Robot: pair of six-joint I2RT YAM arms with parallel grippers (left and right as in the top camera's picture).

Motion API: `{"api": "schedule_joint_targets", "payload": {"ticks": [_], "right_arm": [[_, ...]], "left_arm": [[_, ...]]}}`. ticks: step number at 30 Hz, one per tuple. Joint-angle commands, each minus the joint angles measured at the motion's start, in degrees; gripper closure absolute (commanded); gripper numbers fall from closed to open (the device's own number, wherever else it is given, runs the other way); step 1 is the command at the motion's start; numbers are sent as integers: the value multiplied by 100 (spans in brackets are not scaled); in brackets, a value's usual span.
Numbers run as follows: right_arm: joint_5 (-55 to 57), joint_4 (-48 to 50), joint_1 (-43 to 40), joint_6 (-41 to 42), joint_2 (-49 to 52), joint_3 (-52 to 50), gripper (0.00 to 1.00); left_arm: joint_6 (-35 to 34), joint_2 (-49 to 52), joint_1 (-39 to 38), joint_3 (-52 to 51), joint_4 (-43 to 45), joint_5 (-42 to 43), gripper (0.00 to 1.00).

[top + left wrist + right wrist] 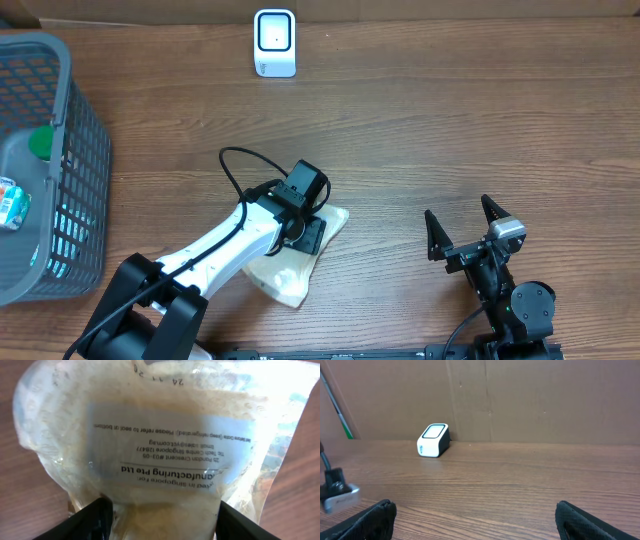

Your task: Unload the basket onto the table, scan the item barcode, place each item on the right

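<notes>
Overhead, a white, rounded scanner [274, 42] stands at the back of the wood-grain table [450, 120]. Well in front of it lies a clear, crinkled pouch [288, 280] with pale contents and a printed label. The left gripper [305, 235] straddles the pouch's narrow middle, but I cannot tell whether its fingers [90, 520] press it. Nearer than the scanner and to its right, the right gripper [458, 212] gapes wide. Far left of the scanner, a grey mesh basket [85, 150] holds a small packet [10, 203] and something green [40, 140].

Pouch [285, 280] half under the left tool [305, 232]; basket [85, 150] partly beyond the left edge.
</notes>
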Motion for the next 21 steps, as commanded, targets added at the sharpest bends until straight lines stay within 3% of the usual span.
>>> {"api": "schedule_joint_targets", "payload": {"ticks": [1, 10, 21], "right_arm": [[4, 22, -24, -7, -68, -59, 0], [4, 22, -24, -7, -68, -59, 0], [4, 22, -24, -7, -68, -59, 0]], "left_arm": [[-98, -24, 0, -70, 450, -800, 31], [-101, -17, 127, -70, 1812, -1574, 27], [7, -17, 824, 7, 2050, -1224, 21]]}}
